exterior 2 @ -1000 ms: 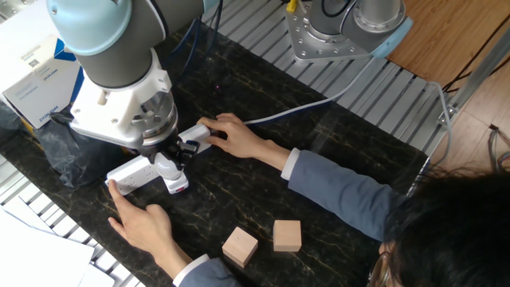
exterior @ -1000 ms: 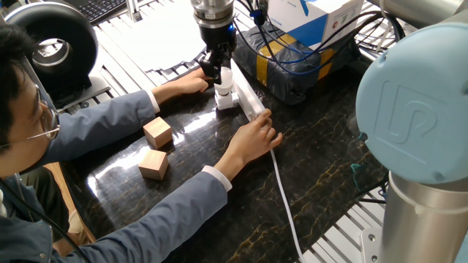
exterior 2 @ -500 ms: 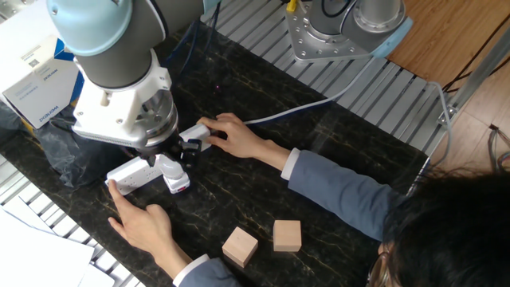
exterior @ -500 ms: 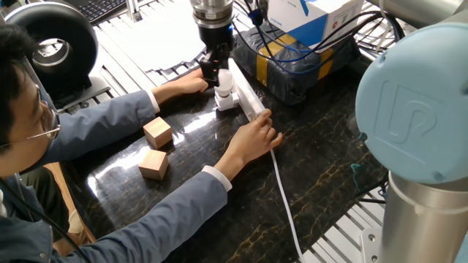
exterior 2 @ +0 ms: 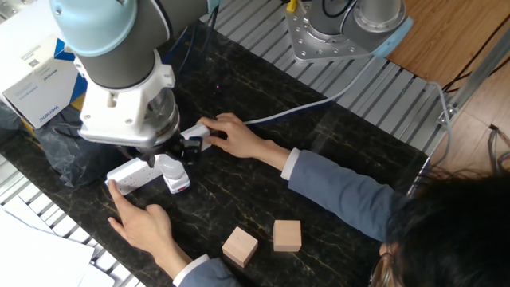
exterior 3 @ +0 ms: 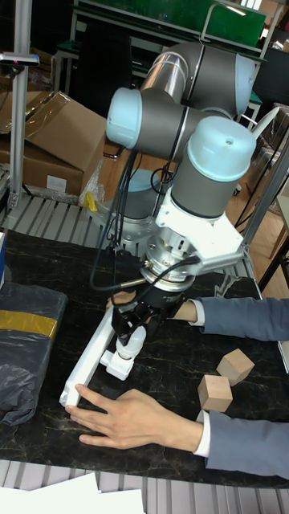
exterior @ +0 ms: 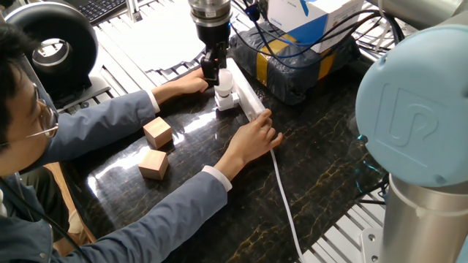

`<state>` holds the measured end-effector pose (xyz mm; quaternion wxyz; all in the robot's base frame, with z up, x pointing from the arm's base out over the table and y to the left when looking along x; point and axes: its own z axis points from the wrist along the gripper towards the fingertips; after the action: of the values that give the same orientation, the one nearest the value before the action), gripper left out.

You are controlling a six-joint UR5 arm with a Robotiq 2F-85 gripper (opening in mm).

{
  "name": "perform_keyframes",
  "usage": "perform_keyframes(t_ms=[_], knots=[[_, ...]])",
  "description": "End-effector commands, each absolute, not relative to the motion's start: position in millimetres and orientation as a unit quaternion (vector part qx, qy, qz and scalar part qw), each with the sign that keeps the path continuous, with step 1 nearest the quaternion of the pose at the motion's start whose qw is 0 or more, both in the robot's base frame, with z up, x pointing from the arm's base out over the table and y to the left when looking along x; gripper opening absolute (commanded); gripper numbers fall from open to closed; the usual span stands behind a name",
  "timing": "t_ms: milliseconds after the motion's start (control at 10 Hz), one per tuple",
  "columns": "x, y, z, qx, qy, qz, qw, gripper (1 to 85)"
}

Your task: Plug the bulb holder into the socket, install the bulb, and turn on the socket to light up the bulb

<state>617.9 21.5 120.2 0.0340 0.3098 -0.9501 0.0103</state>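
Observation:
The white socket (exterior: 250,98) lies on the dark table, and a person's hands hold it down at both ends. The small white bulb holder (exterior: 226,100) sits plugged into its side. The white bulb (exterior: 225,79) stands upright in the holder. My gripper (exterior: 210,70) hangs just above and beside the bulb's top, open, with its dark fingers apart from the bulb. In the other fixed view the bulb (exterior 2: 170,167) and the holder (exterior 2: 178,185) stand below my gripper (exterior 2: 184,149), by the socket (exterior 2: 132,172). The tall fixed view shows the gripper (exterior 3: 133,320) over the bulb (exterior 3: 128,341).
Two tan wooden cubes (exterior: 157,133) (exterior: 153,164) rest near the person's left arm. A dark wrapped box with yellow tape (exterior: 292,62) stands behind the socket. The socket's white cable (exterior: 285,204) runs toward the table's front edge. The person's arms reach across the table.
My gripper has opened wider and stayed by the bulb. The bulb stays upright in the holder. The person's hands have not moved.

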Motion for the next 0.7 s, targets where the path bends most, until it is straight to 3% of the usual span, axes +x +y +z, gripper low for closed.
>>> perform_keyframes(t_ms=[0, 200, 600], knots=[[611.5, 40.3, 129.0, 0.392, -0.919, -0.023, 0.021, 60.0], [627.0, 19.9, 130.4, 0.462, -0.886, 0.029, 0.003, 61.3], [626.3, 19.4, 124.9, 0.524, -0.851, 0.022, -0.019, 62.0]])
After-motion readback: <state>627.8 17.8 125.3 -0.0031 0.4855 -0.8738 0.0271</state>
